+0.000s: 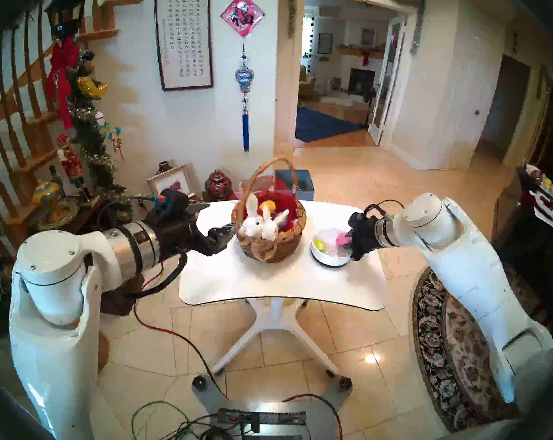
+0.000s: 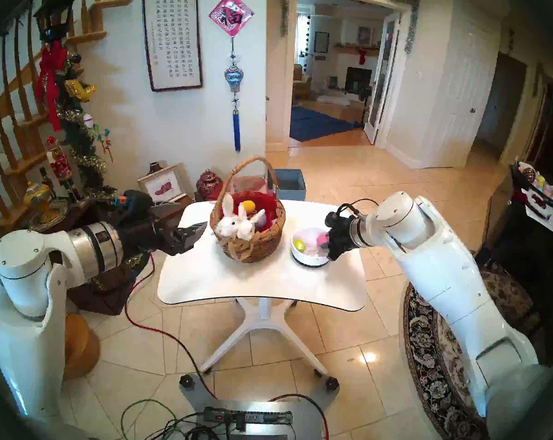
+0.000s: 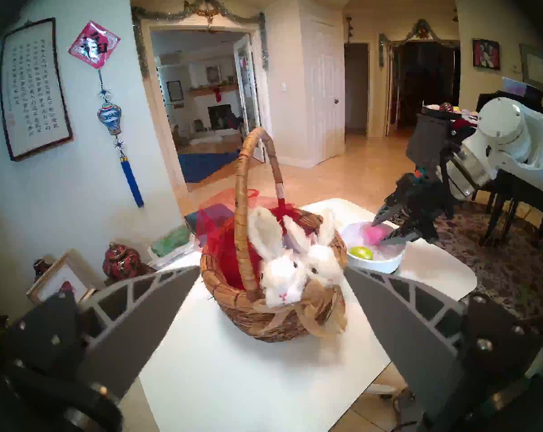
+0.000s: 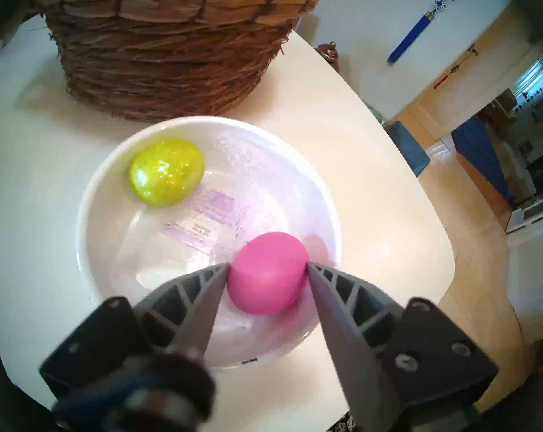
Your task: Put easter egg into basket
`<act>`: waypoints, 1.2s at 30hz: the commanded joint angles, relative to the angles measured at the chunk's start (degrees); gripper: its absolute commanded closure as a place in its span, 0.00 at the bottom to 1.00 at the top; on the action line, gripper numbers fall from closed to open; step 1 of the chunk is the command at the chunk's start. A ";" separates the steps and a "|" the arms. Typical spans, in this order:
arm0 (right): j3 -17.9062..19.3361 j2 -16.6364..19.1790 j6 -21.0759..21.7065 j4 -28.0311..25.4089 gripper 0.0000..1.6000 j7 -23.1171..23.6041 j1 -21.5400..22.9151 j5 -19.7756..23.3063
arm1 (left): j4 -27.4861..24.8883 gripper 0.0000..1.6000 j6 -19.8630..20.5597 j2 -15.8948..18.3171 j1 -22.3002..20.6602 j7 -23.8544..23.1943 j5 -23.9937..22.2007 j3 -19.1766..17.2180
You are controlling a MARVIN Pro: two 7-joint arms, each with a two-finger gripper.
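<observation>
Right pincer (image 4: 267, 267) pinching pink egg (image 4: 267, 274) inside white bowl (image 4: 102, 185) beside basket (image 1: 269, 236); left pincer (image 3: 271, 277) spread, idle. Risk: smooth egg squirts out from tip-only grip.

The basket (image 1: 269, 236) stands just left of the bowl (image 1: 329, 258), its tall handle (image 1: 273, 166) arching over the opening; bare table (image 1: 253, 280) lies in front of the basket.

White walls (image 1: 186, 125); framed calligraphy (image 1: 183, 36), red diamond hanging (image 1: 242, 14) with blue tassel. Wooden staircase (image 1: 18, 118) left, garland and red bow. Beige tile floor (image 1: 357, 331), patterned rug (image 1: 453, 350) right. Doorway (image 1: 342, 68) trimmed with tinsel opens onto room with blue carpet, fireplace. White pedestal table (image 1: 269, 280) centre.
</observation>
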 commanded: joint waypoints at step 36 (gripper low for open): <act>5.56 3.10 2.16 -14.30 0.67 1.70 1.30 3.86 | -0.26 0.00 0.07 -0.38 -0.53 -0.54 0.54 -0.04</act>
